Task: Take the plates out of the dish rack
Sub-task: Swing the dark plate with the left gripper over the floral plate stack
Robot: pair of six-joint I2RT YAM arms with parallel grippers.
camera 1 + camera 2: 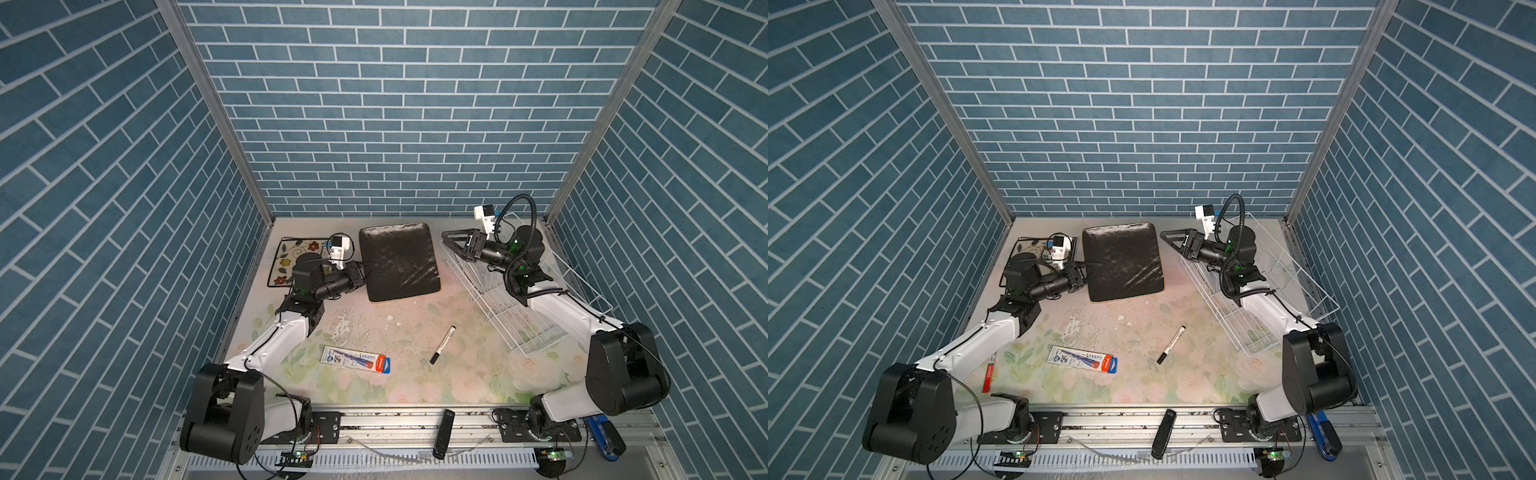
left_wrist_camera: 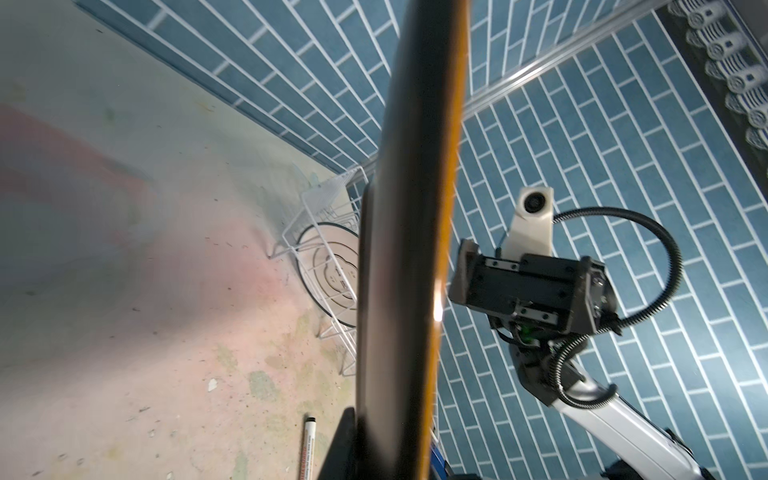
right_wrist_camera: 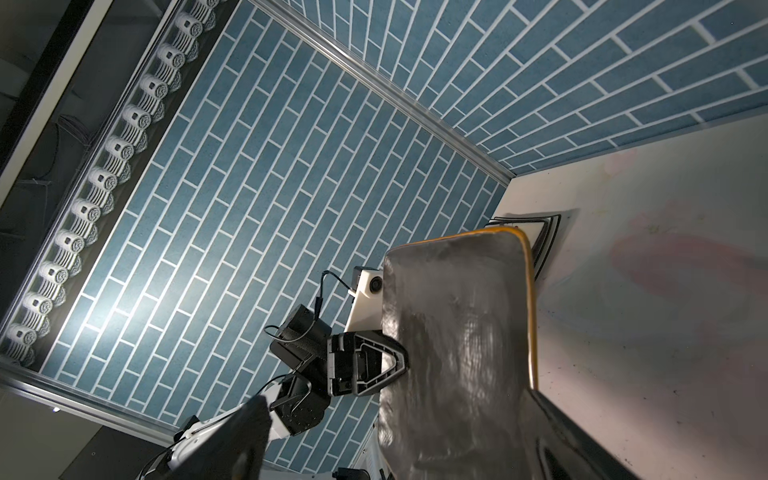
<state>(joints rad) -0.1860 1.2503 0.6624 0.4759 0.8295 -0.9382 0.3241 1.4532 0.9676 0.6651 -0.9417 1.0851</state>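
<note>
— Well, can any writing be read?
— Hardly. In the left wrist view the marker (image 2: pixel 309 449) carries red lettering along its barrel, but it is too blurred to read. The print on the blue-and-red packet (image 1: pixel 355 359) is too small. The round white plate (image 2: pixel 328 270) bears a centre emblem, with no words I can make out.
— Where is the black plate (image 1: pixel 399 262) relative to the fingers?
— The left fingers (image 3: pixel 386 365) pinch its left edge, and it seems lifted off the surface (image 1: pixel 415 374). The right fingers (image 1: pixel 453 233) are spread wide just beside its far right corner, not touching it.
— And the dish rack (image 1: pixel 519 328)?
— It sits on the right, under the right arm, and the round white plate stands upright inside it. The floral plate (image 1: pixel 286 257) lies flat at the far left, outside the rack.
</note>
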